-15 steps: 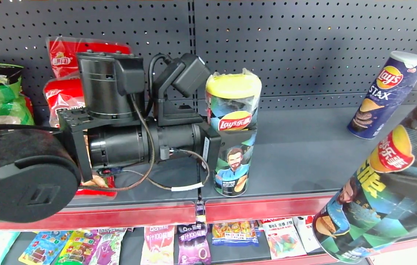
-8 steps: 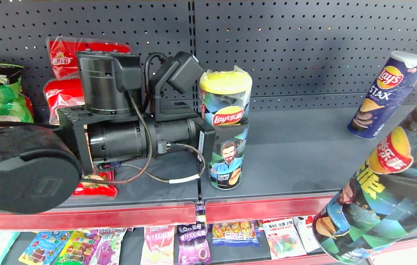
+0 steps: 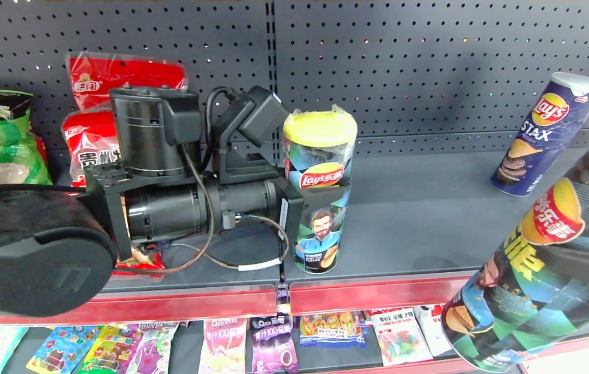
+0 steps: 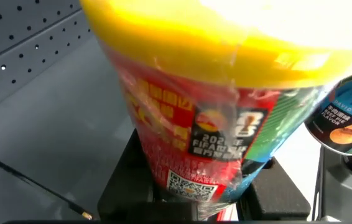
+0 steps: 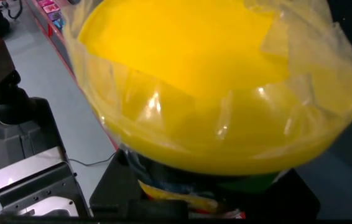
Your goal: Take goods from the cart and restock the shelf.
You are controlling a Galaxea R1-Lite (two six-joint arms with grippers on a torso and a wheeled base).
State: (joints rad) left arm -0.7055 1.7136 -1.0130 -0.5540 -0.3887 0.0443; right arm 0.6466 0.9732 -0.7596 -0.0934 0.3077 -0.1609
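Left hand [image 3: 320, 195] clasping chip can [image 3: 320, 140] upright at shelf [image 3: 419, 218] front, second can [image 3: 523, 296] tilted

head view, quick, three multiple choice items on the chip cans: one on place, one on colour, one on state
1. Where is the blue can?
A. right end of the upper shelf
B. lower shelf
C. in a hand

2. What colour is the lid of the left-hand can, gripped by the left hand?
A. white
B. yellow
C. red

3. How is the right-hand can, gripped by the right hand?
A. upright on the shelf
B. lying flat on the shelf
C. tilted, held in front of the shelf

Answers:
1. A: it stands tilted on the shelf's right end, free of both hands.
2. B: its lid shows yellow under clear wrap.
3. C: it slants in the hand, forward of the red shelf edge.
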